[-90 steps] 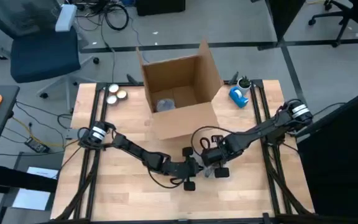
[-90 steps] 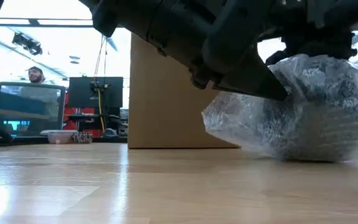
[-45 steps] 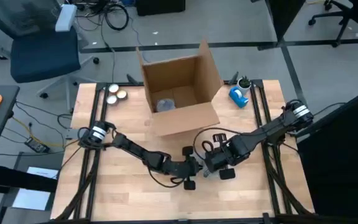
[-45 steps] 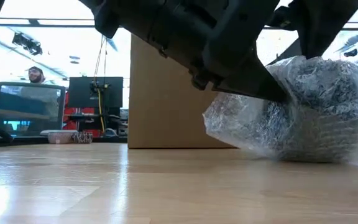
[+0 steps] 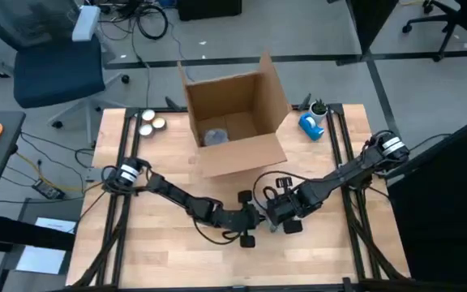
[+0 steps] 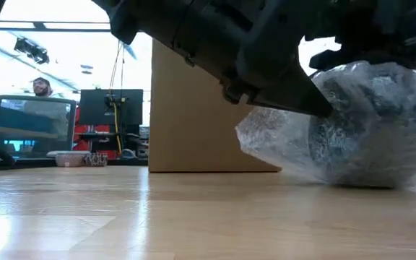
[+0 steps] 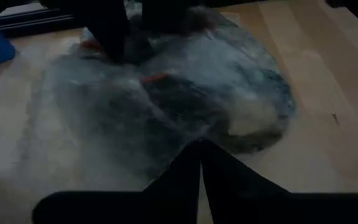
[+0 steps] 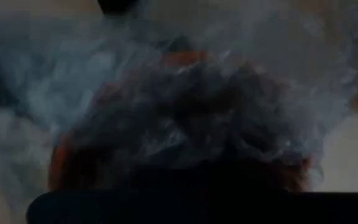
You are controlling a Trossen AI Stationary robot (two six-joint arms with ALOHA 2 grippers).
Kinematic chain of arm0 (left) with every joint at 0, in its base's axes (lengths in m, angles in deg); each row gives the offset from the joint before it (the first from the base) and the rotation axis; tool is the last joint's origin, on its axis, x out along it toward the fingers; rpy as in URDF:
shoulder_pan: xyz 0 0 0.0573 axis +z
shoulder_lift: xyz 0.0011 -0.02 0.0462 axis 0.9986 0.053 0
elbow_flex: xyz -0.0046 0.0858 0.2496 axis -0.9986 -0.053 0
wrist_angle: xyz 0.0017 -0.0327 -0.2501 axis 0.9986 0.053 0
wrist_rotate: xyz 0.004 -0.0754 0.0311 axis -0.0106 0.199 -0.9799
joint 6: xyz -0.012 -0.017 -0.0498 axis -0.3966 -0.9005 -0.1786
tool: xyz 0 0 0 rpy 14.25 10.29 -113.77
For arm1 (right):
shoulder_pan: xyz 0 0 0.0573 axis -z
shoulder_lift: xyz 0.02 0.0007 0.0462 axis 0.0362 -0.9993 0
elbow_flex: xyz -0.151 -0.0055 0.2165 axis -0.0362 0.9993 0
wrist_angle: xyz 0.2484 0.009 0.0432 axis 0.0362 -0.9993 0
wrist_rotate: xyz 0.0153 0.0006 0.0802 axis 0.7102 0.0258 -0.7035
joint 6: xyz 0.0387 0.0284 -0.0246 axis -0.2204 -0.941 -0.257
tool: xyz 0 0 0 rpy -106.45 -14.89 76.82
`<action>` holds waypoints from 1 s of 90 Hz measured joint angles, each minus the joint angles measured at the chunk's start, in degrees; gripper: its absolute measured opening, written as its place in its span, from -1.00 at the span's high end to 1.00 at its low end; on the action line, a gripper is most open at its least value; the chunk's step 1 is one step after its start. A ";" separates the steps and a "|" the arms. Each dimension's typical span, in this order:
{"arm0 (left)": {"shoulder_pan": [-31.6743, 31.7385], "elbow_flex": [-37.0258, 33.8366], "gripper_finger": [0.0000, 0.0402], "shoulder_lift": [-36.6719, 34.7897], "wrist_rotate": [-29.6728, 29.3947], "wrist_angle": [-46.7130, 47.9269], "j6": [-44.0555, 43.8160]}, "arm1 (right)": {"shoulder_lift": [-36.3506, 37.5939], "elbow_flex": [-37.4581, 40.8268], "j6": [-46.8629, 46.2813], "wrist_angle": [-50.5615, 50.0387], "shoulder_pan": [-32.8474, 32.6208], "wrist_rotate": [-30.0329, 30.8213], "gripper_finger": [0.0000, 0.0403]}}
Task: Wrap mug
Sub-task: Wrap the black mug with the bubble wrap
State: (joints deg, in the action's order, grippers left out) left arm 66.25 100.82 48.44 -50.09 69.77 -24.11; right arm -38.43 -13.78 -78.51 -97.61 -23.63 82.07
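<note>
The mug [image 6: 367, 126] is a dark shape inside a crumpled bundle of clear bubble wrap [image 6: 295, 141] that lies on the wooden table [image 5: 160, 243], near the middle front. The bundle fills both wrist views, as bubble wrap [image 7: 166, 93] in the left one and mug [image 8: 185, 118] in the right one. My left gripper [image 5: 255, 219] comes from the table's left and is shut at the bundle's side. My right gripper [image 5: 284, 217] sits over the bundle's top, and its fingers are hidden. My left gripper has its shut fingertips [image 7: 201, 152] on the bubble wrap at the bundle's near-left side [image 6: 322, 110]. The fingers slant down from the table's left. Whether a fold of wrap lies between them does not show. The bundle rests on the table.
An open cardboard box [image 5: 233, 122] stands behind the bundle, with another wrapped item [image 5: 216, 136] inside. A blue tape dispenser [image 5: 310, 124] is at the far right and three round tins [image 5: 150, 122] at the far left. A person [image 6: 42, 87] sits beyond the table.
My right gripper has shifted a little to the right over the bundle and then partway back. The wrap's top has changed shape slightly under it. The bundle has stayed on the table.
</note>
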 joint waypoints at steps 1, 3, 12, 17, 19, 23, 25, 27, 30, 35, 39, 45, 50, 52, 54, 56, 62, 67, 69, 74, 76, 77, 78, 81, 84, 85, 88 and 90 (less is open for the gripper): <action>-0.01 0.00 1.00 0.00 0.00 0.00 0.00 | 0.00 -0.23 0.03 -0.16 -0.01 -0.02 1.00; -0.02 0.00 1.00 0.00 0.00 -0.02 0.00 | 0.00 -0.82 0.26 -0.61 -0.06 -0.12 1.00; -0.02 0.00 1.00 0.00 0.00 -0.09 -0.02 | 0.07 -5.65 2.26 -6.14 -0.53 0.32 1.00; -0.02 0.00 1.00 0.00 0.00 -0.09 -0.03 | 0.20 -8.76 2.96 -12.28 -0.90 2.82 1.00; -0.02 0.00 1.00 0.00 0.00 -0.07 -0.04 | 0.22 -9.83 3.01 -14.67 -1.02 4.19 1.00; -0.02 0.00 1.00 0.00 0.00 -0.08 -0.04 | 0.22 -11.78 2.89 -18.59 -1.22 6.53 1.00; -0.02 0.00 1.00 0.00 0.00 -0.07 -0.06 | 0.22 -12.59 2.56 -20.24 -1.32 7.48 1.00; -0.02 0.00 1.00 0.00 0.00 -0.07 -0.10 | 0.22 -13.29 2.22 -21.83 -1.37 8.10 1.00; -0.02 0.00 1.00 0.00 0.00 -0.05 -0.17 | 0.23 -14.10 1.67 -23.86 -1.39 8.54 1.00; -0.05 0.00 1.00 0.00 0.02 0.05 -0.17 | 0.26 -14.65 0.62 -25.77 -1.39 8.59 1.00; -0.06 0.00 1.00 0.00 0.27 0.28 -0.17 | 0.26 -14.63 -0.42 -26.02 -1.41 8.53 1.00; -0.06 0.00 1.00 0.00 0.96 0.31 -0.17 | 0.26 -14.42 -2.02 -25.76 -1.63 8.04 1.00; -0.06 0.00 1.00 0.00 1.14 0.33 -0.15 | 0.26 -14.00 -2.91 -25.37 -1.76 6.73 1.00; -0.06 0.00 1.00 0.00 1.14 0.33 -0.15 | 0.26 -13.75 -3.05 -24.86 -1.76 5.99 1.00; -0.06 0.00 1.00 0.00 1.16 0.32 -0.15 | 0.25 -13.58 -3.05 -24.40 -1.76 5.27 1.00; -0.06 0.00 1.00 0.00 1.16 0.31 -0.15 | 0.22 -13.44 -3.06 -23.96 -1.76 4.81 1.00; -0.07 0.00 1.00 0.00 1.18 0.33 -0.15 | 0.25 -13.05 -3.38 -22.65 -1.98 4.54 1.00; -0.18 0.00 1.00 0.00 1.18 0.33 -0.15 | 0.26 -12.12 -3.53 -21.15 -2.02 4.54 1.00; -0.24 0.00 1.00 0.00 1.18 0.31 -0.14 | 0.26 -11.61 -3.51 -20.54 -2.02 4.55 1.00; -0.30 0.00 1.00 0.00 1.23 0.33 -0.13 | 0.24 -10.49 -3.59 -19.74 -2.02 4.79 1.00; -0.30 0.00 1.00 0.00 1.29 0.33 -0.15 | 0.25 -10.00 -3.64 -19.42 -2.02 4.94 1.00; -0.30 0.00 1.00 0.00 1.33 0.33 -0.15 | 0.26 -9.69 -3.64 -19.14 -2.02 4.96 1.00; -0.30 0.00 1.00 0.00 1.35 0.33 -0.13 | 0.27 -9.37 -3.65 -18.81 -2.02 4.98 1.00; -0.30 0.00 1.00 0.00 1.39 0.31 -0.13 | 0.31 -8.39 -3.64 -17.63 -2.02 4.99 1.00; -0.30 0.00 1.00 0.00 1.38 0.33 -0.13 | 0.31 -7.34 -3.62 -16.11 -1.97 4.83 1.00; -0.30 0.00 1.00 0.00 1.38 0.32 -0.13 | 0.31 -7.02 -3.62 -15.61 -1.94 4.67 1.00; -0.30 0.00 1.00 0.00 1.38 0.29 -0.13 | 0.29 -6.20 -3.53 -14.14 -1.94 3.89 1.00; -0.30 0.00 1.00 0.00 1.38 0.31 -0.13 | 0.28 -5.70 -3.41 -13.12 -1.94 3.33 1.00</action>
State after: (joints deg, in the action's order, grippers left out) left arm 65.95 100.82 48.44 -48.71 70.07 -24.25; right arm -38.14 -19.48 -81.92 -110.73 -25.56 85.40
